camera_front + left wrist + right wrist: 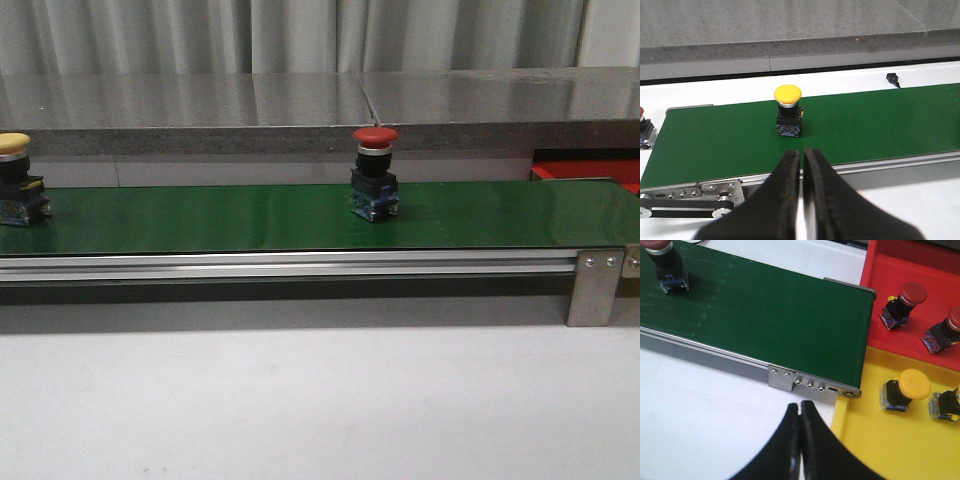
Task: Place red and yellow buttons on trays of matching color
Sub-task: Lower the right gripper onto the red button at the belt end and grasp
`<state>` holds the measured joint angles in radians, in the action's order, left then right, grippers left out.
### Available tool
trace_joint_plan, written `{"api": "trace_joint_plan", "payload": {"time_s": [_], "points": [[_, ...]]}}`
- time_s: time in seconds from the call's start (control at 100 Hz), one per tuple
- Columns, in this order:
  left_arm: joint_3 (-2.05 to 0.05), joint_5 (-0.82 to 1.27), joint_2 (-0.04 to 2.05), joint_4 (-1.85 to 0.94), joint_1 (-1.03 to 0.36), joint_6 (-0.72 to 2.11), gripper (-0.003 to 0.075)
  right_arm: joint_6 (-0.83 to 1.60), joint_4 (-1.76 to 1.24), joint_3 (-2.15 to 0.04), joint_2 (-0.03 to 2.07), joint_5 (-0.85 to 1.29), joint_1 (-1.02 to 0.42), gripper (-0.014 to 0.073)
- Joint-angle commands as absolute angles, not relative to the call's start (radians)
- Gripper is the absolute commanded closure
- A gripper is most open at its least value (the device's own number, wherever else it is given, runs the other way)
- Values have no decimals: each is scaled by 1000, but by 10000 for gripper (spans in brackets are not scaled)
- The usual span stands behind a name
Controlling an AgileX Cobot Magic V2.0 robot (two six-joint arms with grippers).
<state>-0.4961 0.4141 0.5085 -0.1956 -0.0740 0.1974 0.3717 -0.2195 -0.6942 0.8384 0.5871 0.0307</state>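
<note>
A red button stands upright mid-way along the green belt, and it also shows in the right wrist view as the red button. A yellow button stands on the belt's left part. My left gripper is shut and empty, short of the belt's near rail, in line with that yellow button. My right gripper is shut and empty over the white table, near the belt's right end. There, a red tray holds two red buttons and a yellow tray holds two yellow buttons.
The belt's aluminium rail and end bracket run along its near side. A grey stone ledge stands behind the belt. The red tray's edge shows at the back right. White table lies in front.
</note>
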Motion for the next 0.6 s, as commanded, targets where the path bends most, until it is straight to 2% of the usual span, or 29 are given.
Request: {"api": "trace_joint_plan", "payload": {"time_s": [0.0, 0.2, 0.27, 0.34, 0.4, 0.41, 0.46, 0.51, 0.59], "points": [[-523, 329, 510, -212, -80, 198, 739, 378, -228, -721, 831, 526, 30, 662], [-523, 329, 510, -212, -80, 198, 739, 378, -228, -721, 831, 530, 30, 655], [-523, 329, 510, -212, -80, 198, 739, 378, -228, -721, 831, 535, 30, 610], [-523, 329, 510, -212, -80, 198, 739, 378, -228, -721, 831, 540, 30, 498], [-523, 329, 510, -212, -80, 198, 739, 378, -228, -721, 831, 542, 30, 327], [-523, 329, 510, -212, -80, 198, 739, 378, -228, -721, 831, 542, 30, 327], [-523, 329, 510, -212, -80, 198, 739, 378, -229, -721, 831, 540, 30, 176], [-523, 329, 510, -212, -80, 198, 739, 378, -232, -721, 831, 540, 30, 64], [-523, 329, 510, -212, -80, 198, 739, 378, -247, -721, 831, 538, 30, -43]]}}
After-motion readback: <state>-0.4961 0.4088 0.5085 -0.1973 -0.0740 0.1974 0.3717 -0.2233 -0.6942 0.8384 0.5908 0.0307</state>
